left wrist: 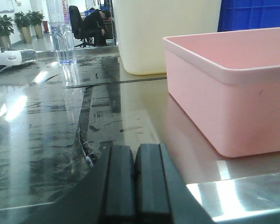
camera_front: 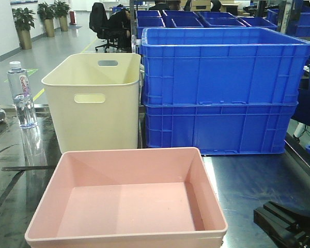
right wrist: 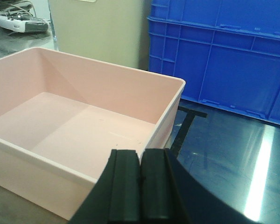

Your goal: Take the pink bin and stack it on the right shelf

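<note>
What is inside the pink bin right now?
Nothing: the pink bin shows a bare floor in the front and right wrist views. Its near inner wall is hidden by the rim in the front view.

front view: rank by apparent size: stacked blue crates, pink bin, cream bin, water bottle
1. stacked blue crates
2. pink bin, though it sits nearest the camera, so its rank over the next is unsure
3. cream bin
4. water bottle, clearly smallest

Empty pink bin (camera_front: 129, 199) sits upright on the dark glossy shelf (camera_front: 258, 181), apparently flat.
</note>
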